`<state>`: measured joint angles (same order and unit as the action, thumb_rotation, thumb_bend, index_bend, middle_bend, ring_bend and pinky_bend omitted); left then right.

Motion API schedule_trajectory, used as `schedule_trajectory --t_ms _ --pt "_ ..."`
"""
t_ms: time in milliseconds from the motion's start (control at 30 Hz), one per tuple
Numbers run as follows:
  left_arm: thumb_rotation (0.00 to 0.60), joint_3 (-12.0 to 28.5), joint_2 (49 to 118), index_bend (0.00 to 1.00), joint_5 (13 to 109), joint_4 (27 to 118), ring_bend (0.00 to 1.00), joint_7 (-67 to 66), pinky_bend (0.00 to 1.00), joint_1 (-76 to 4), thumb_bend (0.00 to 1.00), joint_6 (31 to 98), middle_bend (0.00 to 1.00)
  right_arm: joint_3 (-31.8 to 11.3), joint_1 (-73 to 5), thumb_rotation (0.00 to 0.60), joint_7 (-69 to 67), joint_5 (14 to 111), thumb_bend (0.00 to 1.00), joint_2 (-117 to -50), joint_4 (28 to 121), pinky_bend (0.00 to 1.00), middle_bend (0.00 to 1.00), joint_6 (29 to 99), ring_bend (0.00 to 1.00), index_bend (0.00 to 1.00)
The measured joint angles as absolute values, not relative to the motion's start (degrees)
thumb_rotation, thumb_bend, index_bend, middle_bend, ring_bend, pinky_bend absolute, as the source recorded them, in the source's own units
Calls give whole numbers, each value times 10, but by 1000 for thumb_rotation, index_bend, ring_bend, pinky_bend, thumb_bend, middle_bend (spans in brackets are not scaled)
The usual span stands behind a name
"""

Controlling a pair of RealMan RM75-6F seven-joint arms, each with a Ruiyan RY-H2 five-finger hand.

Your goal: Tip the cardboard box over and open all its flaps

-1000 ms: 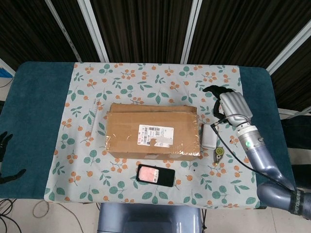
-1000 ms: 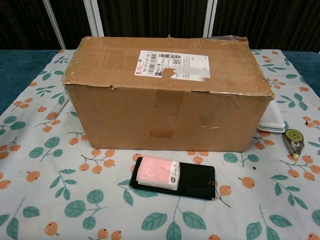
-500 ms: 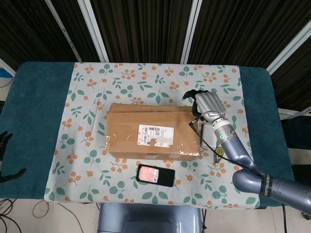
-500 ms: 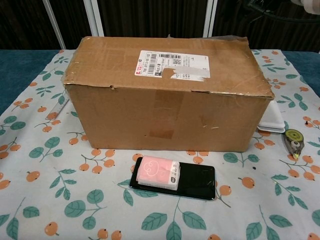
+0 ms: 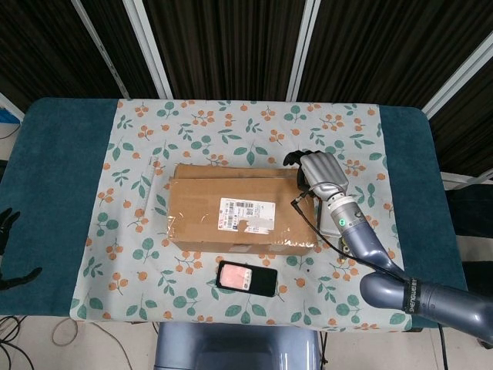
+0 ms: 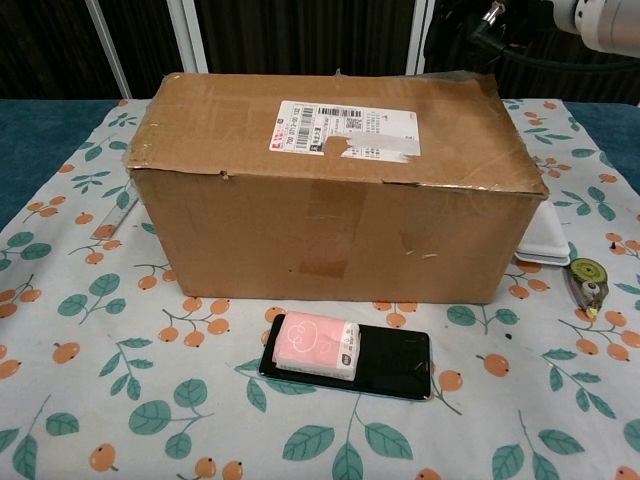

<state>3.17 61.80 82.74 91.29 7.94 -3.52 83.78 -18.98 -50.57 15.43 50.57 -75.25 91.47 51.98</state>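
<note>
the head view looks steeply down from high above the near edge of the table (image 5: 54, 193), facing far, and takes in the whole top with the dark curtains beyond. the chest view sits low and close at the near edge, looking down at a slant across the cloth (image 6: 120, 400) at the near side of the box (image 6: 330, 235), which fills much of it. both views share the box (image 5: 243, 212), the phone (image 5: 246, 278) (image 6: 385, 365) near it, and the cloth (image 5: 135, 254) around them.
</note>
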Motion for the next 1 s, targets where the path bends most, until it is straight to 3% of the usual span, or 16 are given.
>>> schedule_trajectory --t_ms 467,800,1000 --pt "600 31 617 0 829 913 0 83 0 -36 53 838 0 -173 -513 600 163 493 1000 -763 915 399 424 516 435 437" --pt "600 32 616 0 827 914 0 87 0 -36 54 837 0 -180 -522 600 168 503 1000 -765 926 527 523 529 538 497" --pt "600 32 616 0 828 915 0 91 0 -36 54 837 0 -184 -527 600 174 502 1000 -758 944 579 535 534 549 498"
